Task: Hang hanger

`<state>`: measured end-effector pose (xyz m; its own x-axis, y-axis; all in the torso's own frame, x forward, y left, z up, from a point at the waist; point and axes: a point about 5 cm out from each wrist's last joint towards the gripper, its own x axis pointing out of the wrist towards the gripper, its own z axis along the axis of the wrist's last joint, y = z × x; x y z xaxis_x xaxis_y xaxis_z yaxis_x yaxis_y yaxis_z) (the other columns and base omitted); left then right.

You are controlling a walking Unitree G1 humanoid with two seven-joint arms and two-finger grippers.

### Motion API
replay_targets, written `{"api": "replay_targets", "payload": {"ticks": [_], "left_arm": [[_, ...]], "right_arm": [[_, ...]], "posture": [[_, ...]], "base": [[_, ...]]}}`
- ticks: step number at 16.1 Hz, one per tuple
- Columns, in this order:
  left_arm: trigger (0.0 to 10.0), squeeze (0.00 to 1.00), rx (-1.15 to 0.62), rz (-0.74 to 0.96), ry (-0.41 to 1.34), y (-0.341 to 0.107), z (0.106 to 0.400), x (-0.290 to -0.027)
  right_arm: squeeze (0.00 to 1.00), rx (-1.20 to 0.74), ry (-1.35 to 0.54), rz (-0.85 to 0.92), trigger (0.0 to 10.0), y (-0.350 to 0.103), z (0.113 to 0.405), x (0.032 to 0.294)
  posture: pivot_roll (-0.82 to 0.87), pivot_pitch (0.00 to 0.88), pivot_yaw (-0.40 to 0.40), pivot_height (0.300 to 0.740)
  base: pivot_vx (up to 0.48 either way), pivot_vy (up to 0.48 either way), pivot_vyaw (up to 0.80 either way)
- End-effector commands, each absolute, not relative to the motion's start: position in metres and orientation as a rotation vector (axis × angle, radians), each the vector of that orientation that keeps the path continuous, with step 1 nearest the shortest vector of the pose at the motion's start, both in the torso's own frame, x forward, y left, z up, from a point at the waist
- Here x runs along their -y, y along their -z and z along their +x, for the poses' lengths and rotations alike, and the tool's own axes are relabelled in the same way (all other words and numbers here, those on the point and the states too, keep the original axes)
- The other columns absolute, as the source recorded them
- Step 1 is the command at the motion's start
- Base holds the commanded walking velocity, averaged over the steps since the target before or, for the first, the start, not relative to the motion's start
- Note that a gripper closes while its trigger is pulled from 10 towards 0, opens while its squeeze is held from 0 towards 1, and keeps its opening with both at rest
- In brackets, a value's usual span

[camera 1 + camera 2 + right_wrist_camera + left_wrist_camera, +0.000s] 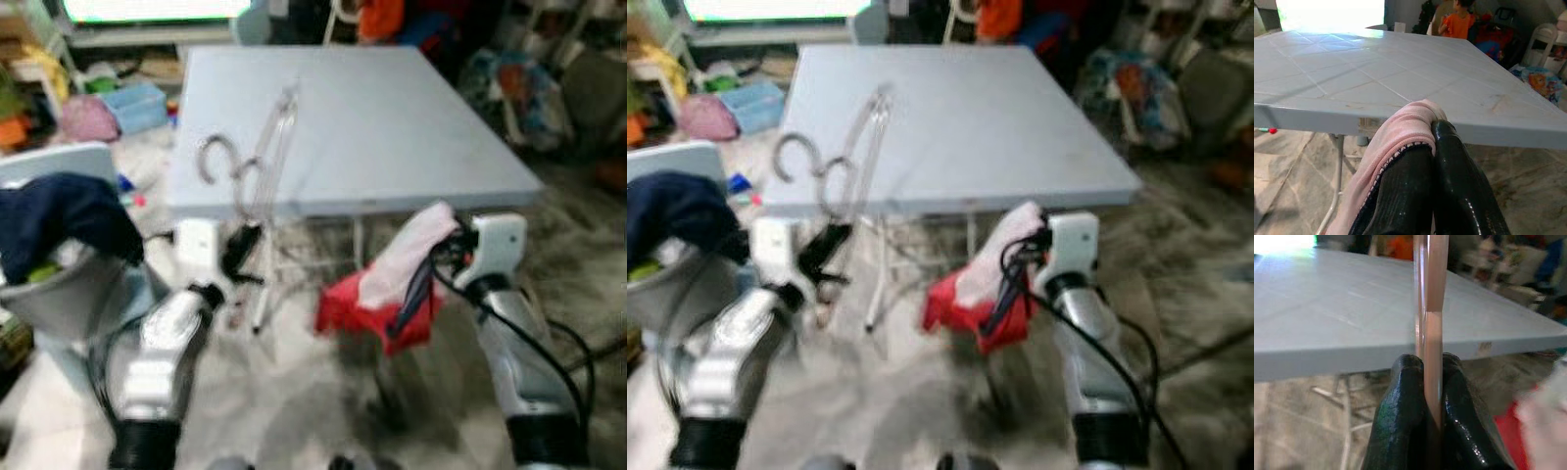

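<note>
Left tool [1432, 396]: my fingers are pressed together on a bar of the hanger [263, 166], just off the near edge of the worktop [411, 127].
Hanger: most of it is held up in the air above the near-left part of the worktop, its hook [217, 157] curled toward the left edge; a second hook shape sits beside it, so there may be two hangers held together, and I cannot tell.
Right tool [1432, 147]: clamped on a pink and red garment [392, 284], which hangs below the near edge of the worktop.
Risk, slip: my grip takes only a thin bar, so I judge the hanger could pivot or slide out when moved.
Risk, snag: the hook could catch the worktop edge, or a second hanger could fall to the floor.
Risk, cloth: the dangling garment could swing into the worktop leg or tangle with the hanger as the two tools come together.
Risk, view: the head views are blurred, so aiming could be off.
</note>
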<state>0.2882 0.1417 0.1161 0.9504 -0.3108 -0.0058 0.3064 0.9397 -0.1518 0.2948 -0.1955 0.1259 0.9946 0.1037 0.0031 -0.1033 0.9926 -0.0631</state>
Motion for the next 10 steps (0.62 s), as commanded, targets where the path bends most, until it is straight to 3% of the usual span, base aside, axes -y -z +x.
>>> {"api": "replay_targets", "payload": {"ticks": [1,4,7,10], "left_arm": [[10.0,0.0,-0.001,-0.144,0.307,-0.123,0.29,-0.141],[10.0,0.0,0.027,-0.13,0.301,-0.127,0.29,-0.143],[10.0,0.0,0.042,-0.124,0.299,-0.13,0.29,-0.143],[10.0,0.0,0.044,-0.122,0.302,-0.131,0.29,-0.143]], "right_arm": [[0.0,0.056,-0.107,-0.075,10.0,-0.137,0.296,0.196],[0.0,0.071,-0.132,-0.069,10.0,-0.139,0.296,0.191],[0.0,0.115,-0.16,-0.053,10.0,-0.148,0.298,0.187],[0.0,0.198,-0.204,-0.058,10.0,-0.171,0.302,0.177]], "posture": [[0.03,0.046,-0.02,0.74],[0.03,0.047,-0.02,0.74],[0.03,0.047,-0.02,0.74],[0.04,0.047,-0.019,0.74]], "base": [[0.0,0.0,0.0],[0.081,0.0,0.0],[0.35,0.0,0.0],[0.395,0.267,0.0]]}}
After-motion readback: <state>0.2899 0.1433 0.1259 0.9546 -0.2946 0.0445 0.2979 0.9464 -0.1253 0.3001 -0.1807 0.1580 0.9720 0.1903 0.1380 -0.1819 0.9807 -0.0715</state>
